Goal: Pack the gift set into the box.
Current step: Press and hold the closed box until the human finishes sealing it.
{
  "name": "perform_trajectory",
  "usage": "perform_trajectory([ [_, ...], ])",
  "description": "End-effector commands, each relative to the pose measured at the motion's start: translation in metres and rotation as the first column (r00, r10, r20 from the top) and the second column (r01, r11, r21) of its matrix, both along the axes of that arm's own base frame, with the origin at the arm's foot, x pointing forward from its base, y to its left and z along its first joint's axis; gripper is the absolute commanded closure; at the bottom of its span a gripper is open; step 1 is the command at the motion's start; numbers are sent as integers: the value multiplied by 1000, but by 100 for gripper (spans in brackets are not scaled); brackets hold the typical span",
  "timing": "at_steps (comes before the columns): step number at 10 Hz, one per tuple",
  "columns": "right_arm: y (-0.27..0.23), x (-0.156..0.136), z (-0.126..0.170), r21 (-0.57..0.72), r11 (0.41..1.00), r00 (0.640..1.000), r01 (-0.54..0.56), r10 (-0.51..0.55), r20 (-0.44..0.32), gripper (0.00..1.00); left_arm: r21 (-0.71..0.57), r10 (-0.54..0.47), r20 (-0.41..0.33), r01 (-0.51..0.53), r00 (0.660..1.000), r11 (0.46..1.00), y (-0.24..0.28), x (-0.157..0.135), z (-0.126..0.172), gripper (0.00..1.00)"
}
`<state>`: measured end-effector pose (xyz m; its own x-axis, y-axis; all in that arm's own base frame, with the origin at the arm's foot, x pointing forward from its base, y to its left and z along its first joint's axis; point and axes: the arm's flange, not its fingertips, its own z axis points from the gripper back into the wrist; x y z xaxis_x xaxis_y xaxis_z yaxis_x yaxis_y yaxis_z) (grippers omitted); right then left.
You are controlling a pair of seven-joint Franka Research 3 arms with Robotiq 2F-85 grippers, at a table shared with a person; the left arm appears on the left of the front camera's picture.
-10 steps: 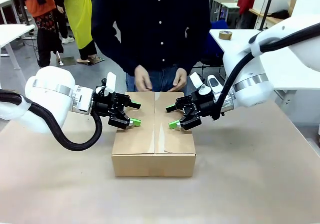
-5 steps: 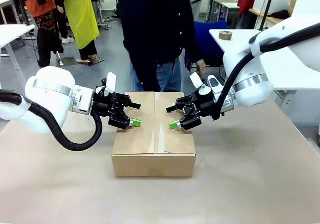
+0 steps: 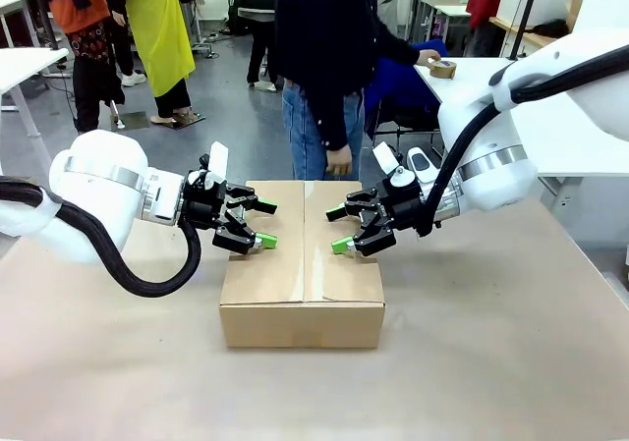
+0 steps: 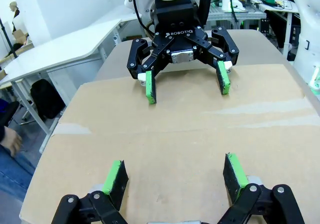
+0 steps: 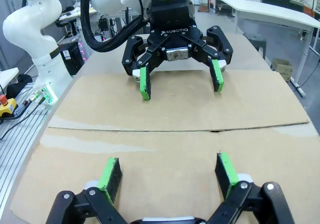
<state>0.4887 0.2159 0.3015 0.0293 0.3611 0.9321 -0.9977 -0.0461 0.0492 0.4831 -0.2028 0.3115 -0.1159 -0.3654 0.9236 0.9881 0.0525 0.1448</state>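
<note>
Poised with fingers spread wide and empty: left claw (image 3: pixel 263 223) and right claw (image 3: pixel 338 229), facing each other just above the closed flaps of the box (image 3: pixel 302 308), which sat directly beneath both. Best pressed down evenly on either side of the seam.

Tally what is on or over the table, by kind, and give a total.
Box, flaps shut: 1
Grippers, both open over the box: 2, the left gripper and the right gripper
Tape roll, on the far white table, under the person's hand: 1
Total: 4
</note>
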Motion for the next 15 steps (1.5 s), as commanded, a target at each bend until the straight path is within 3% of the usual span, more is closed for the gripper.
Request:
perform_trajectory([
  [1,0,-2,-3,1,1000,1000,2,-2,8,0,3,4,-3,-4,1000,1000,0,-1,-2,0],
  [15,0,-2,-3,1,1000,1000,2,-2,8,0,3,4,-3,-4,1000,1000,0,-1,-2,0],
])
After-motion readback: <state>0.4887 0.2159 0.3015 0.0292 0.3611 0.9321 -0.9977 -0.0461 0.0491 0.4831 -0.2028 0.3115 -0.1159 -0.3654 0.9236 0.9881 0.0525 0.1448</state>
